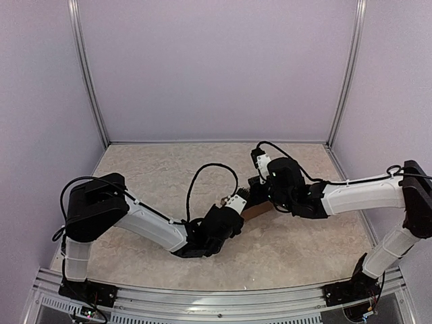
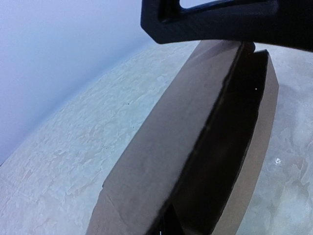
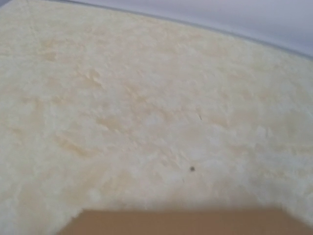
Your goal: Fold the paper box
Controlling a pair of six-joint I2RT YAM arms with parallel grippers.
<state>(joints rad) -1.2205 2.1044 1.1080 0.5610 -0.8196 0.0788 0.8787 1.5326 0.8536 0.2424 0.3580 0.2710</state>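
The paper box is a small brown cardboard box on the table between my two arms, mostly hidden by them in the top view. In the left wrist view the box runs diagonally across the frame, its lid flap raised a little over a dark inside. My left gripper is against the box's left end; its fingers do not show clearly. My right gripper is over the box's far side, and a black part of it crosses the top of the left wrist view. The right wrist view shows mostly the table top, with a cardboard edge along the bottom.
The beige mottled table is enclosed by pale walls with metal posts at the back corners. A black cable loops over the left arm. An aluminium rail runs along the near edge.
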